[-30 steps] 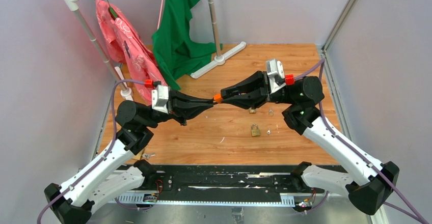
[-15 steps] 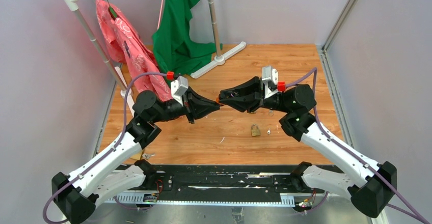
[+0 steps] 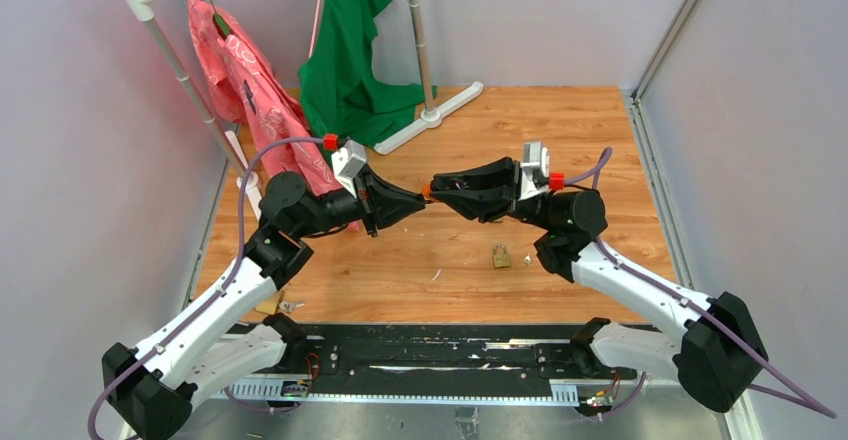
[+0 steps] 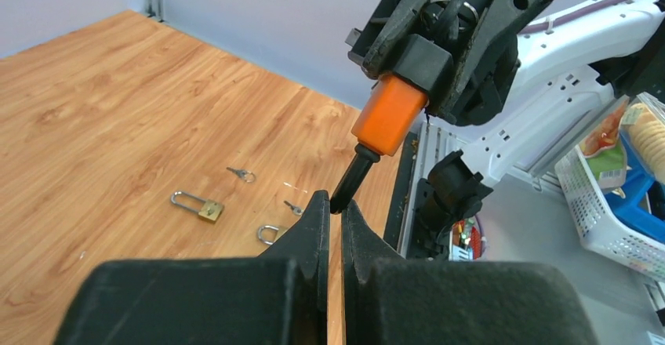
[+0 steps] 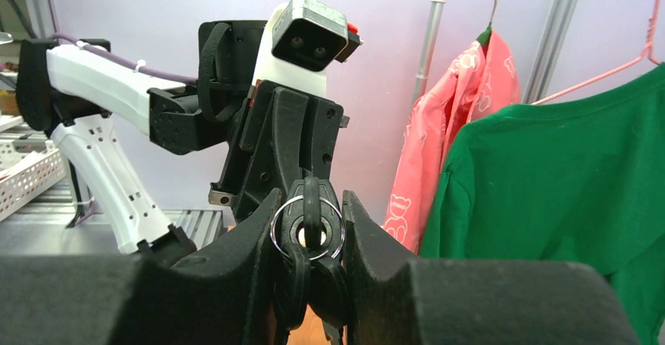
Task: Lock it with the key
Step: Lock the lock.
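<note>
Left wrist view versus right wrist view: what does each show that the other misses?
Only the left wrist view shows the padlocks and loose small keys on the wooden floor, and the orange-handled tool reaching from the right gripper to the left gripper.

Only the right wrist view shows the pink garment and the green shirt.

Both show the opposite arm facing the camera.

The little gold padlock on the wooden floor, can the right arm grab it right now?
Probably not right away. The right arm's gripper has its jaws shut on an orange-handled key tool, so it is full. The small brass padlock lies uncovered on the wooden tabletop, so the way down looks free.
</note>
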Tool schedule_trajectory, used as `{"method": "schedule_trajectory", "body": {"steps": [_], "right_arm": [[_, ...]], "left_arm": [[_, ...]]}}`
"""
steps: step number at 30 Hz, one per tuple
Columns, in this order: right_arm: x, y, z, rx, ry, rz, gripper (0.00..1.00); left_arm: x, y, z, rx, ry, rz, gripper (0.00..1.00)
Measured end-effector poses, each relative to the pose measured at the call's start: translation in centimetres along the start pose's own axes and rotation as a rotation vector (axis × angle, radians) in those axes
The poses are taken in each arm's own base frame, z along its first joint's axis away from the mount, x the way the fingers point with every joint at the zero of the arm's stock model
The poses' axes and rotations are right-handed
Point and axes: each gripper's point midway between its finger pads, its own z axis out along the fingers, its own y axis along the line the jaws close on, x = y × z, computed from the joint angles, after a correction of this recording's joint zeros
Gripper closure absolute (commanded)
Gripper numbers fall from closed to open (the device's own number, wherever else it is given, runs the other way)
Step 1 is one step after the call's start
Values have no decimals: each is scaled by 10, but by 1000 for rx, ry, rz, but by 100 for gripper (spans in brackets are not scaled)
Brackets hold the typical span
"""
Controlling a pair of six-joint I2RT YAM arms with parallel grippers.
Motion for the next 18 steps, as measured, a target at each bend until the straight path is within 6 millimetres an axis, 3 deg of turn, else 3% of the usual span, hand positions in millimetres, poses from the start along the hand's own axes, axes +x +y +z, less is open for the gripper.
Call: {"method": "schedule_trajectory", "body": {"steps": [6,18], "right_arm": [[3,-4,-5,45,-61,-9,100],[9,-15,2,88,-199,-13,100]], "left_arm": [[-8,5,-3,-30,-6,-13,100],[-16,17,-6,-96,-35,-32,100]]}}
